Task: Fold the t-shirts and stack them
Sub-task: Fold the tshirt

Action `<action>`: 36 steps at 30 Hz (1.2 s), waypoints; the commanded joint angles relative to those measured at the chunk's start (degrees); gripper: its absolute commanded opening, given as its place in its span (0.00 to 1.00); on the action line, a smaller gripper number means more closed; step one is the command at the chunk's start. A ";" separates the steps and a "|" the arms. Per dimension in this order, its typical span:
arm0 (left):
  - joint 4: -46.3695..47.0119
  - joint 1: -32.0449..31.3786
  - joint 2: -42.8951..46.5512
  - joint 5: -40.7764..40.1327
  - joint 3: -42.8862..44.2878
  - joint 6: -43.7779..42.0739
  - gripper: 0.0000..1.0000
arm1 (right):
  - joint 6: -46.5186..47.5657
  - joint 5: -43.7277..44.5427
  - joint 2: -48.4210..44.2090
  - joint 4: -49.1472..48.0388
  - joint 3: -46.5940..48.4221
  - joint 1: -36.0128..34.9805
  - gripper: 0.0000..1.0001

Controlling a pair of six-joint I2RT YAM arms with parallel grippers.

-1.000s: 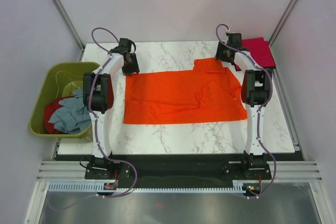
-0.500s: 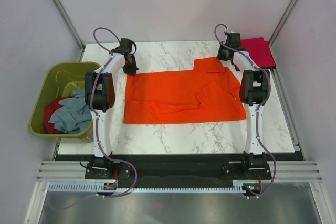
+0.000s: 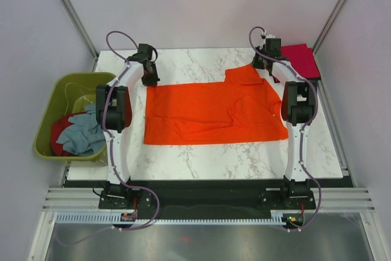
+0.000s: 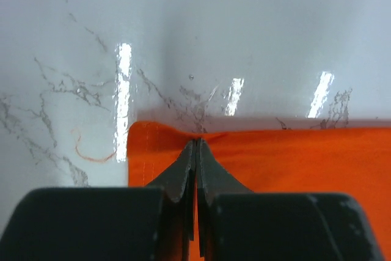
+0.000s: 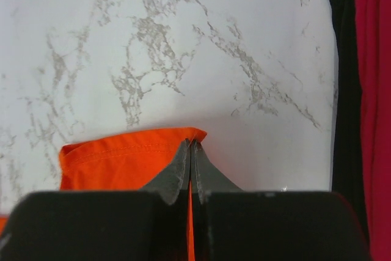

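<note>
While we read outward from the arm bases, the table first gives us the orange t-shirt, spread wide across the middle. We cannot tell whether it is already doubled once.

To the left, off the table, the olive tub holds a grey-blue t-shirt and a red t-shirt, both bunched and unfolded.

At the orange shirt's far edge, the left gripper is pinched tight on the hem near the far-left corner. The right gripper is pinched tight on a far-right corner of the cloth.

Farthest out, in the far-right corner, a crimson t-shirt lies folded flat.

Our reckoning is at least two shirts done and the orange one only just gripped for a fold. Two wait in the tub, and there is a stack already.
</note>
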State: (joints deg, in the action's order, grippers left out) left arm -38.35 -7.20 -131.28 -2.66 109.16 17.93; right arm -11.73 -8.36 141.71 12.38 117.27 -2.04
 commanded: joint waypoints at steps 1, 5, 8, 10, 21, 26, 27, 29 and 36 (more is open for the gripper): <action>-0.15 0.17 7.70 -1.04 -0.97 1.75 0.02 | 0.30 -3.15 -10.13 -7.46 -3.53 -0.15 0.00; -0.06 0.08 11.30 -1.47 -3.51 2.89 0.02 | 0.39 -4.29 -14.96 -9.65 -9.33 -0.15 0.00; -0.06 0.00 13.50 -1.74 -5.53 3.42 0.02 | 1.00 -5.44 -19.17 -10.27 -13.64 -0.15 0.00; -0.06 -0.44 14.38 -1.65 -6.85 3.77 0.02 | 1.18 -5.18 -20.94 -10.36 -16.98 -0.07 0.00; -0.50 -3.34 20.45 -1.56 -19.07 4.74 0.02 | 2.50 -0.61 -33.60 -10.27 -36.31 0.99 0.00; -1.03 -3.96 23.35 -2.35 -22.94 5.09 0.02 | 2.15 1.33 -39.04 -10.45 -41.93 1.34 0.00; -1.20 -4.05 23.70 -2.53 -23.29 5.27 0.02 | 2.15 1.68 -40.10 -10.62 -42.82 1.34 0.00; -1.64 -4.40 24.67 -2.97 -24.70 5.62 0.02 | 1.45 2.47 -42.99 -11.41 -45.62 1.34 0.00; -1.99 -4.75 27.13 -4.81 -28.65 5.36 0.02 | 0.57 2.47 -49.95 -11.06 -53.63 1.34 0.00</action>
State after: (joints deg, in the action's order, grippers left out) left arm -39.79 -11.73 -107.28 -5.21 81.78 22.02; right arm -10.68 -6.90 95.11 2.94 66.67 -0.86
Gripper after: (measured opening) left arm 0.029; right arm 0.007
